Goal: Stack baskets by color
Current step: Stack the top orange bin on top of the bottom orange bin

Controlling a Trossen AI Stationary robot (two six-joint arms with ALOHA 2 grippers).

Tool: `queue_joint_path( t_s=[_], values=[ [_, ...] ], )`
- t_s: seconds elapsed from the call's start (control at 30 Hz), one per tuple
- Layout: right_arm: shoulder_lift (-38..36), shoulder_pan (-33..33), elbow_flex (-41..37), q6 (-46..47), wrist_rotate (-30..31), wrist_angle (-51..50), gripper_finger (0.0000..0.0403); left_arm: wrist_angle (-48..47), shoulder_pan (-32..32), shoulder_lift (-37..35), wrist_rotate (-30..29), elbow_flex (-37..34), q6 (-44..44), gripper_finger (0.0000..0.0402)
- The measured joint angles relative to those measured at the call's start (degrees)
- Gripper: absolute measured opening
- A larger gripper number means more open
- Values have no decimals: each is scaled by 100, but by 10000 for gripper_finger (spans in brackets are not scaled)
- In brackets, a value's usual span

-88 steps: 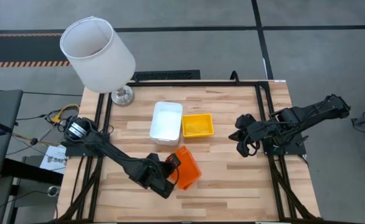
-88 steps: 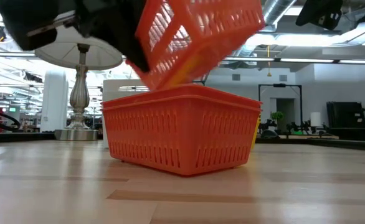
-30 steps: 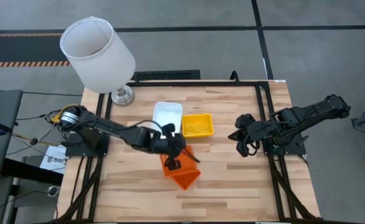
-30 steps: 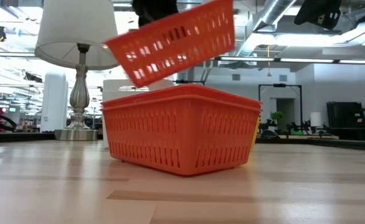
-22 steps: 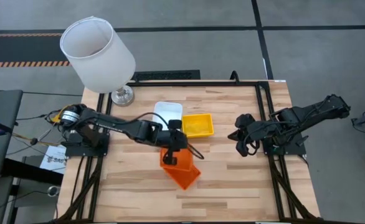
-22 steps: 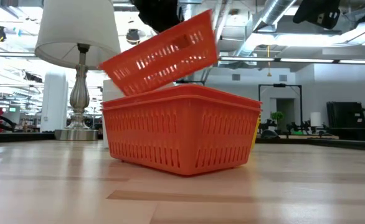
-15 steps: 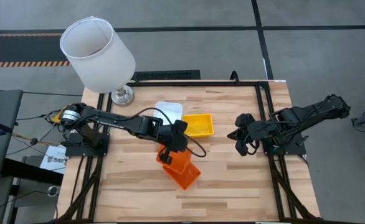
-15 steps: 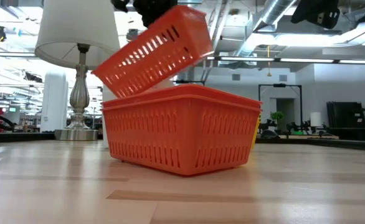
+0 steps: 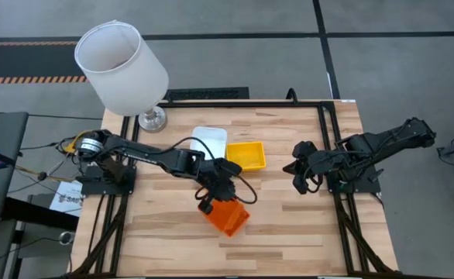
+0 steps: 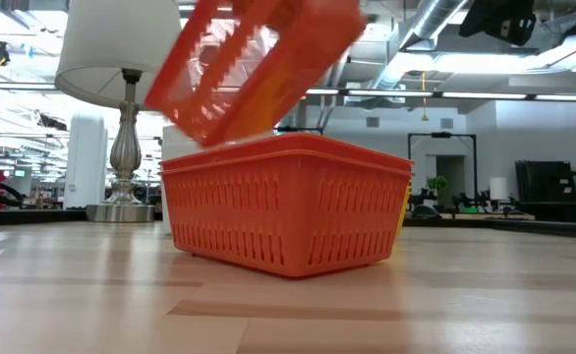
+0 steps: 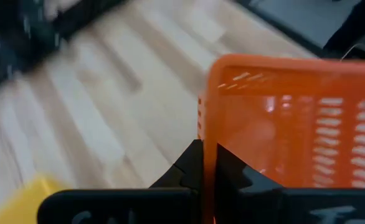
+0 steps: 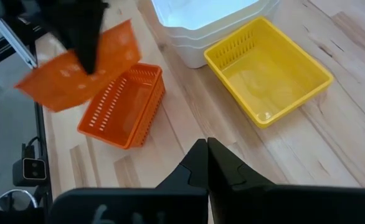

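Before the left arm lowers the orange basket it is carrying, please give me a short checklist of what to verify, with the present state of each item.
1. Left pincer shut on the carried orange basket: ok.
2. Carried basket level: not ok, it is tilted steeply.
3. Carried basket over the orange stack on the table: ok, it hangs just above it, clear of the rim.
4. Stack sits flat on the table: ok.
5. Right pincer clear of the path: ok, parked shut at the right side.
6. Yellow basket and white baskets out of the way: ok.

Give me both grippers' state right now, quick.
Left gripper: shut on the rim of an orange basket, held tilted above the orange stack.
Right gripper: shut, holding nothing, parked at the table's right side.
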Motion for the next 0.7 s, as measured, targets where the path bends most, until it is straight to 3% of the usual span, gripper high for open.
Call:
queue_joint_path(
  t_s=[0.7],
  values=[
    [0,0,2,22,-2,-19,12,-641,-41,686,196,305,839,0]
  ],
)
